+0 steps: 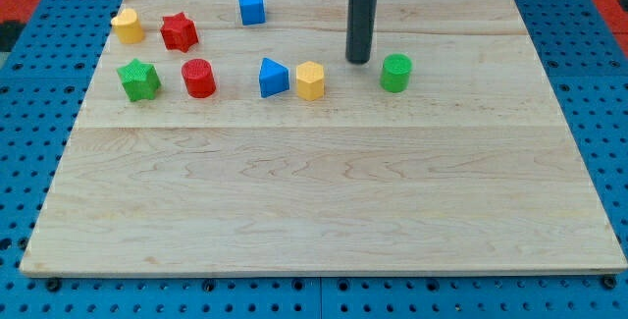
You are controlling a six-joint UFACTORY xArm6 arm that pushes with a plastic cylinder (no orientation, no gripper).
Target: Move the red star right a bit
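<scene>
Yellow hexagon block (pixel 310 80) just left of my tip (pixel 359 60) | green cylinder (pixel 396 72) just right | red star (pixel 180 31) far left | tool's a bare rod, holding nothing

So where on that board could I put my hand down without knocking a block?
Anywhere below the row from green star to green cylinder: that wood is bare. It is crowded at the view's top left, around the red star. My tip stands just left of the green cylinder.
</scene>
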